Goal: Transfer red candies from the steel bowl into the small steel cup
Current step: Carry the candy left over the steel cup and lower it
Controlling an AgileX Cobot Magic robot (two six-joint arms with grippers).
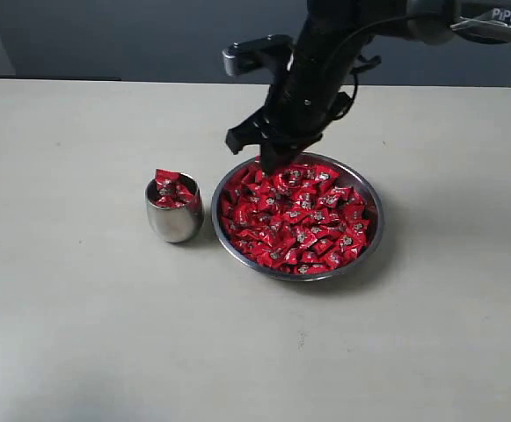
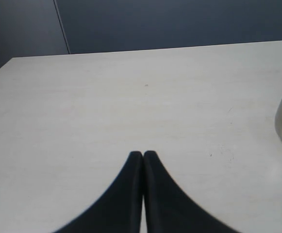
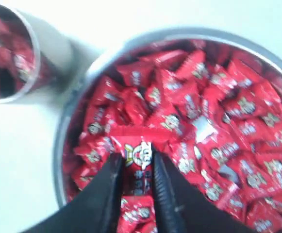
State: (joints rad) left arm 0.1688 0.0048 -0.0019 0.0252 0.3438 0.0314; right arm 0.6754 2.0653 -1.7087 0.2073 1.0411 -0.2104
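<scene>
The right claw (image 1: 270,161), on an arm (image 1: 508,16) marked "PIPER", pinches a red candy (image 3: 139,155) above the full bowl (image 1: 374,237), just beside the cup (image 1: 174,224). The left claw (image 2: 143,156) is pressed together above wide, open surface (image 2: 107,97).

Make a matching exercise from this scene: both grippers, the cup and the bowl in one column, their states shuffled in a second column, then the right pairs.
Column one
1. left gripper
2. right gripper
3. small steel cup
4. steel bowl

Column two
A. nearly full of red candies
B. shut on nothing, over the table
C. closed on one red candy
D. holds only a few candies

Pairs: 1-B, 2-C, 3-D, 4-A
</scene>
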